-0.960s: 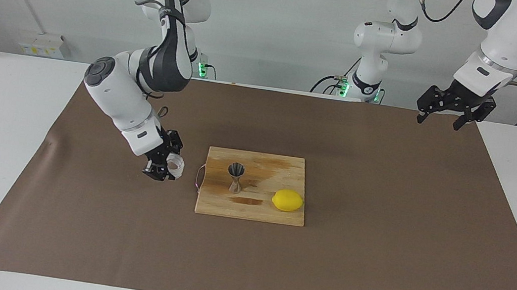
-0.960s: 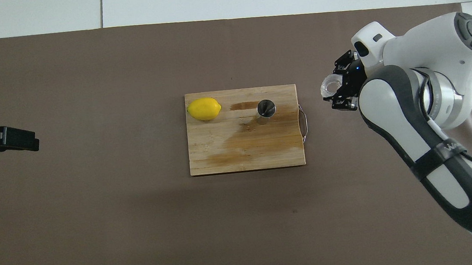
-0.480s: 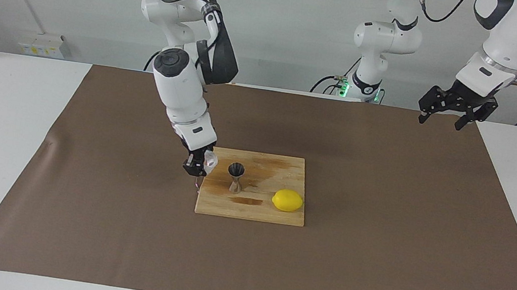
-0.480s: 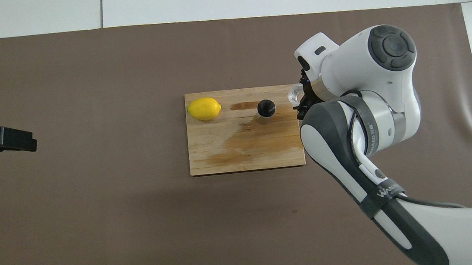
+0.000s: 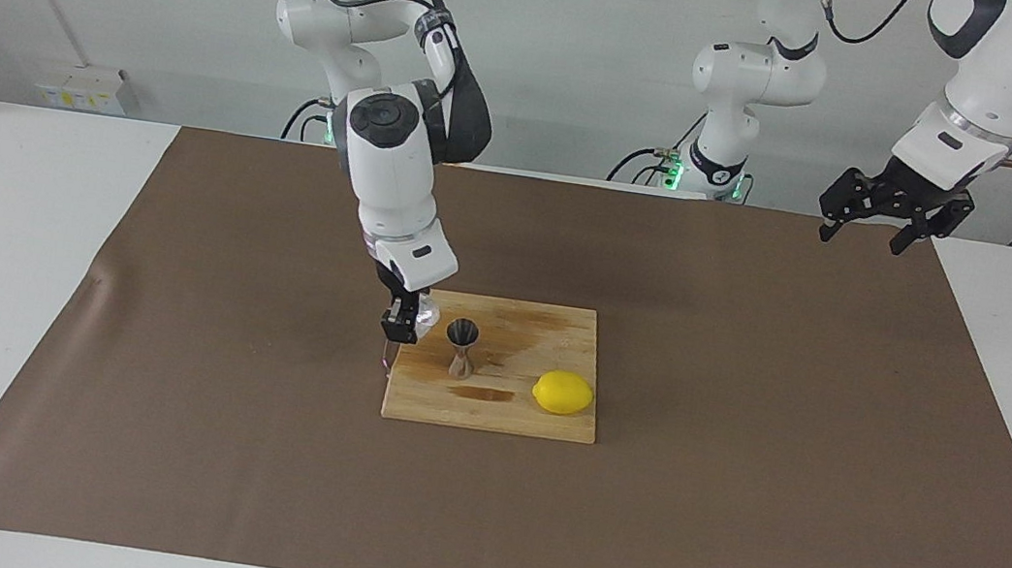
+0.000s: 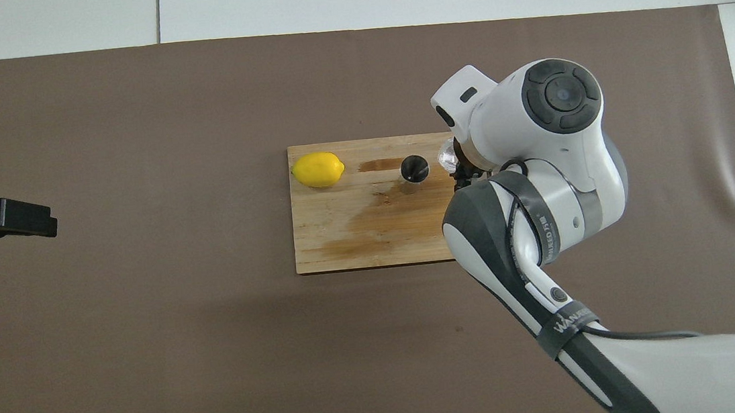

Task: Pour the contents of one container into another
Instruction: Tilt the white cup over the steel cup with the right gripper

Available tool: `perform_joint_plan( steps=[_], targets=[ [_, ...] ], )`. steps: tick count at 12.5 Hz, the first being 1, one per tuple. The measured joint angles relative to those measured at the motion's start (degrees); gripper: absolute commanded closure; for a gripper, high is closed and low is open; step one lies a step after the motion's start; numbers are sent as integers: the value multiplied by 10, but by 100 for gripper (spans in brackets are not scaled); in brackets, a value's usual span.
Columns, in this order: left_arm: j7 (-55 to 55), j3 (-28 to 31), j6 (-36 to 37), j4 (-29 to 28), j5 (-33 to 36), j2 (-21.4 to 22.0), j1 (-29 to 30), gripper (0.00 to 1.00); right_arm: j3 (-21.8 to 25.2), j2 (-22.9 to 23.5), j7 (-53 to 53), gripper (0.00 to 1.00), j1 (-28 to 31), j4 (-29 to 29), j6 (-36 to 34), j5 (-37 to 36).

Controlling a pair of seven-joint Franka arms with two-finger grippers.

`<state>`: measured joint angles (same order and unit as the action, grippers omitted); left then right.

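The glass cup (image 5: 426, 315) is clamped in my right gripper (image 5: 409, 318), held in the air over the edge of the cutting board (image 5: 546, 421) at the right arm's end of the table, just beside the jigger (image 5: 460, 347) and about level with its mouth. The jigger stands upright on the board, with the lemon (image 5: 563, 393) near it toward the left arm's end.

The target mouth is narrow. If I tip while the cup's lip is short of it, I judge the contents will run onto the wood, which already shows dark stains. The jigger also has a slim waist and a small foot, so a nudge from the cup or my fingers could topple it. Smooth faceted glass might turn in my grip as I rotate.

From overhead, my own wrist covers most of the cup (image 6: 447, 154) and my fingers, so only a sliver of glass shows beside the jigger (image 6: 414, 169). I cannot tell what the cup holds, nor how much. My left gripper (image 5: 881, 216) waits, fingers apart, over the table's end at its own side.
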<state>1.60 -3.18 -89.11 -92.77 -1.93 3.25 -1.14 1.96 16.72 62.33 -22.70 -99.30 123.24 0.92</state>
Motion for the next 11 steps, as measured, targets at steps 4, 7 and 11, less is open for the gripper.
perform_joint_plan(
  steps=[4,7,11],
  targets=[
    [0,0,0,0,0,0,0,0,0,7,-30,72,-11,-8,20,-40],
    [0,0,0,0,0,0,0,0,0,7,-56,72,-24,-8,20,-78],
    [0,0,1,0,0,0,0,0,0,7,-58,74,-31,-8,24,-94]
  ],
)
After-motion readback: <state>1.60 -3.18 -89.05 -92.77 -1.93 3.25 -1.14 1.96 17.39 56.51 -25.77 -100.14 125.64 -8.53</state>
